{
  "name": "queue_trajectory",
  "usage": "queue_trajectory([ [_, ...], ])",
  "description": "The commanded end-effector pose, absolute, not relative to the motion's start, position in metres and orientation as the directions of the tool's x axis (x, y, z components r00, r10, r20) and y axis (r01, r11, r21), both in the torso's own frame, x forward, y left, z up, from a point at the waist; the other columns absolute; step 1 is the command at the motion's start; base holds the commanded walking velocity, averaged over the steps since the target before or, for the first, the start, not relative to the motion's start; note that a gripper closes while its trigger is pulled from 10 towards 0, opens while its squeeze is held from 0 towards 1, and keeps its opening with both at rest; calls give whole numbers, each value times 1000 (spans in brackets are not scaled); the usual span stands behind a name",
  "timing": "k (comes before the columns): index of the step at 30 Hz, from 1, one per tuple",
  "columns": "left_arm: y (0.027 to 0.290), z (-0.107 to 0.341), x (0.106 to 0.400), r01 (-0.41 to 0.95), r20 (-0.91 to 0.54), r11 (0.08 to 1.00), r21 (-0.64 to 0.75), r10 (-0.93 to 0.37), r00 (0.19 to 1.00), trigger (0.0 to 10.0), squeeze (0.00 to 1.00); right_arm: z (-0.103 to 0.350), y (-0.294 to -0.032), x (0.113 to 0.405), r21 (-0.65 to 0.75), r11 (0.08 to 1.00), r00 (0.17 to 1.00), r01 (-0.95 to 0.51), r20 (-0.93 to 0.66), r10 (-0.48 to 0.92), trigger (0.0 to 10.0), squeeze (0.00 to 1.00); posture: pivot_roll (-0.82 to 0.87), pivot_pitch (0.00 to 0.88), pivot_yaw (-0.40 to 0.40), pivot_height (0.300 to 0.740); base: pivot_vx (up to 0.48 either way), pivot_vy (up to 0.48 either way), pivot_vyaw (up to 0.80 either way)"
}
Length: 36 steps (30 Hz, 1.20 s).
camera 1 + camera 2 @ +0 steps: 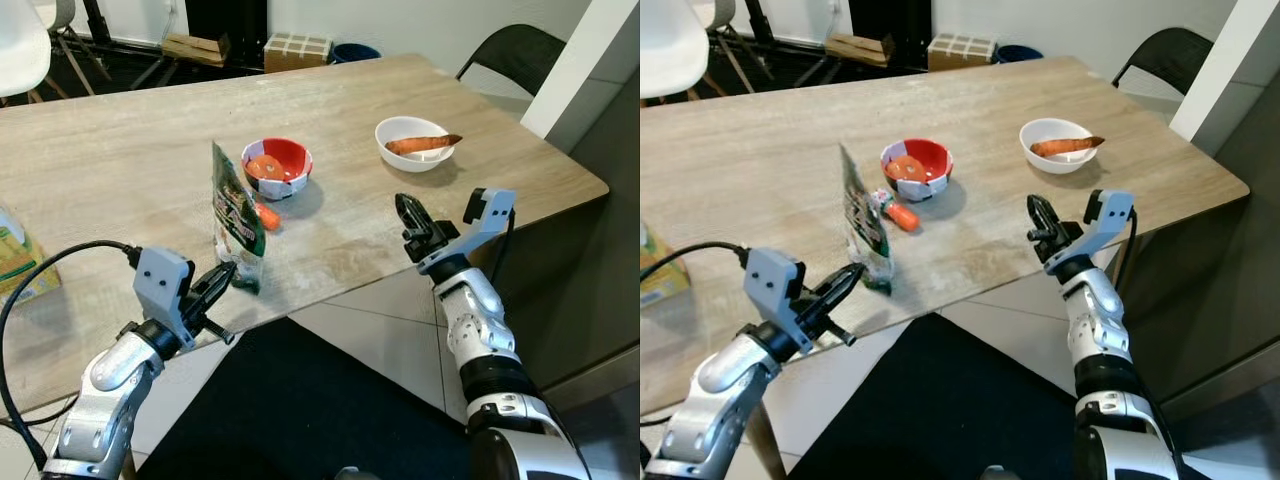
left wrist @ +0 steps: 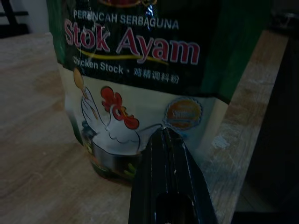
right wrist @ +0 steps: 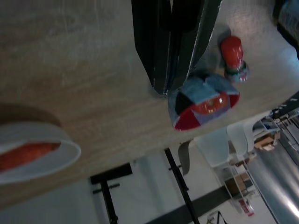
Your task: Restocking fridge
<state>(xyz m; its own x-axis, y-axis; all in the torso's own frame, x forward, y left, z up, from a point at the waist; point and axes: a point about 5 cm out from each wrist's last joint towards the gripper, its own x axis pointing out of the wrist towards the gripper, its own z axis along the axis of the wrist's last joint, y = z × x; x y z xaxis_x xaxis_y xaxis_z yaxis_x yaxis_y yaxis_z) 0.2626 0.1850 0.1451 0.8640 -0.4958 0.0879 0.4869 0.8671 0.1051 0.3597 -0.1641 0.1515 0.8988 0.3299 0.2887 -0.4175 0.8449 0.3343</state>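
Pointing its closed black fingers at the foot of a standing pouch, the left hand point(image 1: 222, 280) hovers at the near edge of the bench point(image 1: 130, 150) with nothing in its grasp; its tips lie just beside the pack, and contact cannot be told. The chicken stock pouch point(image 1: 237, 215) stands upright near that edge, green and white with a hen printed on its front. Just behind the pouch lies a small orange-capped bottle point(image 1: 266, 215) on its side, and beyond that sits a red and white bowl point(image 1: 277, 167) with something orange in it.

Farther right, the right hand point(image 1: 412, 222) hangs over the bench's near right edge, fingers pressed together and empty, well apart from the pouch. Past it, toward the far right corner, a white bowl point(image 1: 414, 143) holds a sweet potato point(image 1: 424, 144).

At the left edge a yellow-green carton point(image 1: 18, 262) rests on the wood. A black chair point(image 1: 518, 55) stands behind the bench's far right corner, and a cardboard box point(image 1: 297, 49) sits on the floor beyond.
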Motion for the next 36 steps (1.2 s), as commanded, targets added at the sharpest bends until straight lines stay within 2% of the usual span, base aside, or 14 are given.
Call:
queue_trajectory([
  [1,185,137,261,477,71,874,90,-483,873,10000,0,139,-163,356,332,851,908,-407,245,339,10000,0,-33,64,-67,740,0,0,0],
  [23,182,131,245,456,84,888,58,-459,884,10000,0,117,-149,349,341,822,890,-456,203,409,10000,0,-7,96,-81,740,0,0,0],
  [31,173,126,241,467,75,883,36,-468,880,10000,0,100,-150,341,352,829,900,-436,160,406,10000,0,-10,94,-79,740,0,0,0],
  [36,173,126,242,474,70,879,40,-476,877,10000,0,99,-151,341,352,829,901,-435,158,405,10000,0,-11,95,-77,740,-268,0,0],
])
